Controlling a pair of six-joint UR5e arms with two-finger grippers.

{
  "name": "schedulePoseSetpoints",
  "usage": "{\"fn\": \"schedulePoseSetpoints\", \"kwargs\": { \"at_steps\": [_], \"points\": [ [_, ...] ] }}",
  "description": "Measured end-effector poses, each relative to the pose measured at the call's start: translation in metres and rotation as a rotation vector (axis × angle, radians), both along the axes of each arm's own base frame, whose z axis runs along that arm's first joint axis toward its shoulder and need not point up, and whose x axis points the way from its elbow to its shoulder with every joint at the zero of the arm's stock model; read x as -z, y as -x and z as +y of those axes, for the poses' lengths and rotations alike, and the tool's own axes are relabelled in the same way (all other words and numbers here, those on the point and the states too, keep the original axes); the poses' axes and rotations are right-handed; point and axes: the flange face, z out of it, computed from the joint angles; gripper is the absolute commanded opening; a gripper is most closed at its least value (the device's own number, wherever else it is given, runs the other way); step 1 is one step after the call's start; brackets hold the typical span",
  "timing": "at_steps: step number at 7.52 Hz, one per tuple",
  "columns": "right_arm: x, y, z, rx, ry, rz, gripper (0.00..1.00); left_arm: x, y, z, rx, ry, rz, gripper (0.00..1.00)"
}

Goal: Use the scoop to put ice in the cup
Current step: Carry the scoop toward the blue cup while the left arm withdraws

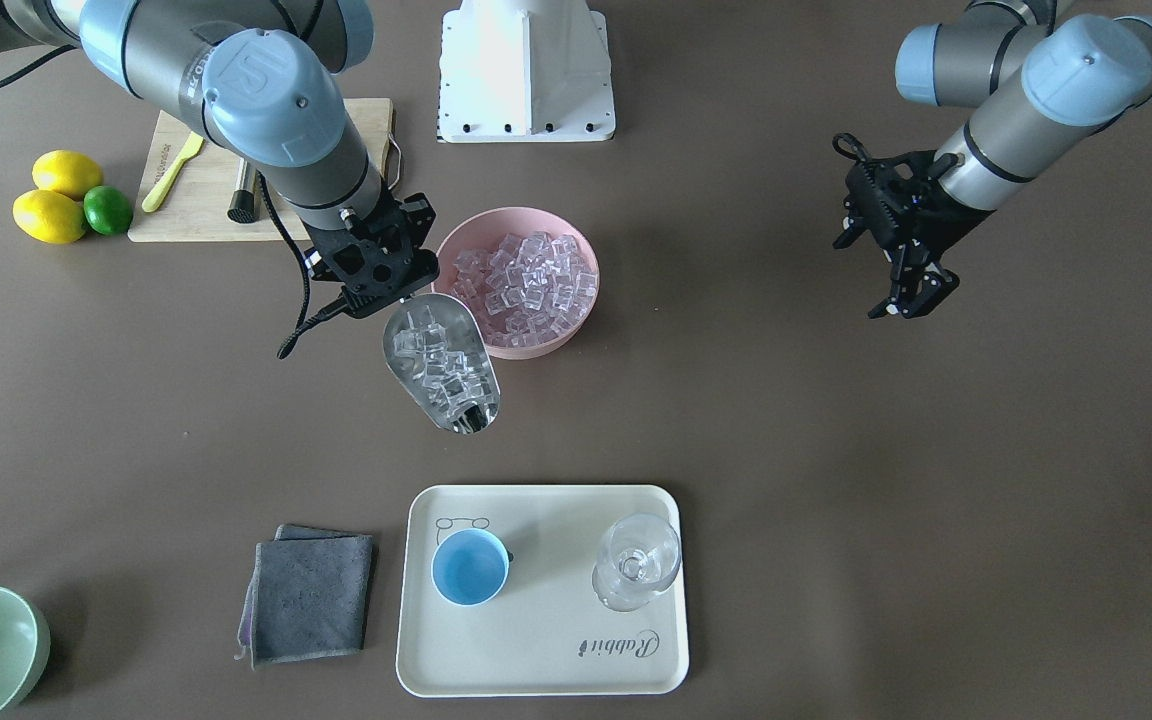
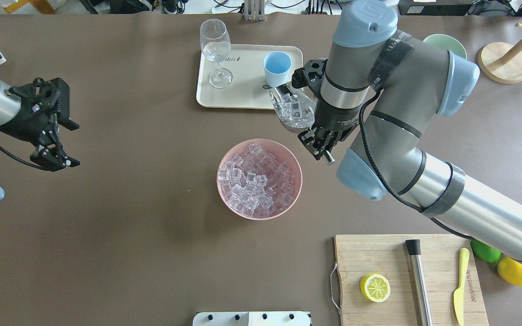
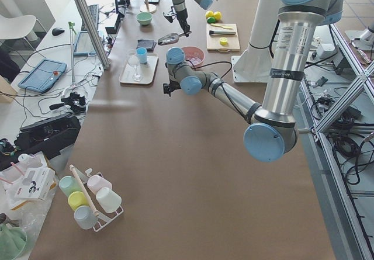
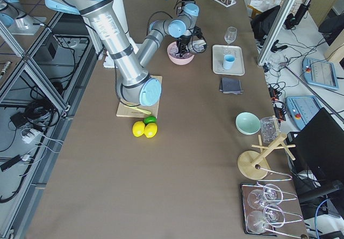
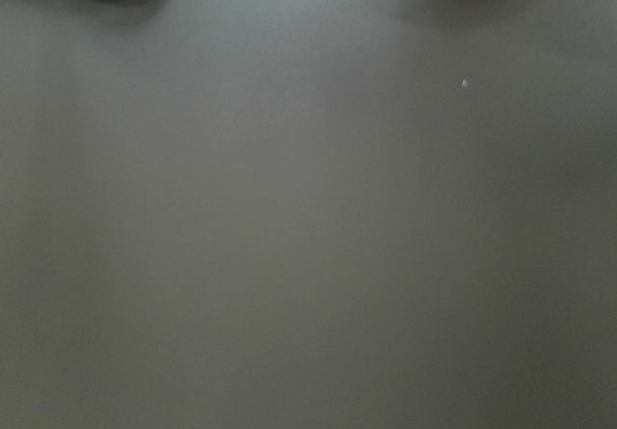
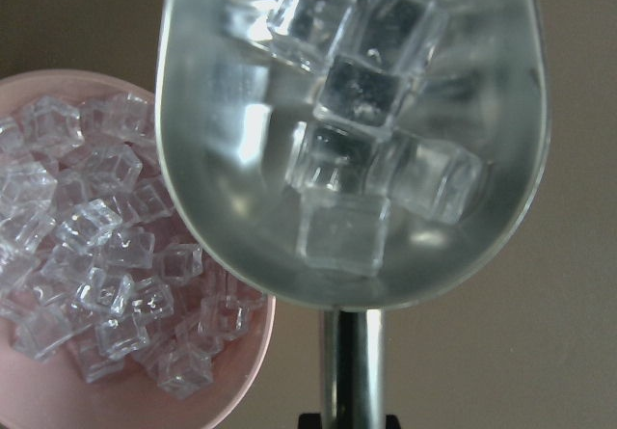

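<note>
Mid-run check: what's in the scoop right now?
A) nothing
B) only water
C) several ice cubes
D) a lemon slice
C: the right wrist view shows the trough of the scoop carrying a cluster of clear ice cubes, and the front-facing view shows the same load.

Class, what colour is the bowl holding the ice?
Pink. The bowl shows best in the overhead view.

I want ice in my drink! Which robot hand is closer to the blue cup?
Right. The right gripper holds the scoop near the cup; the left gripper hangs far aside.
</note>
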Motion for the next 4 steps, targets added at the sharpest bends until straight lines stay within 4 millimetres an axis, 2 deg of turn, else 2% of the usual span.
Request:
{"fn": "schedulePoseSetpoints", "kwargs": {
  "at_steps": [1,2,4],
  "points": [
    [0.0,-0.001,-0.022,-0.008,0.035,0.024,0.0,-0.021,0.042,-0.01,0.008,0.012,-0.023,0.98],
    [0.005,-0.004,-0.044,-0.019,0.058,0.047,0.0,-0.052,0.086,-0.012,0.017,0.049,-0.034,0.98],
    [0.028,-0.015,-0.084,-0.024,0.08,0.089,0.0,-0.112,0.166,-0.004,0.087,0.174,-0.016,0.98]
  ]
}}
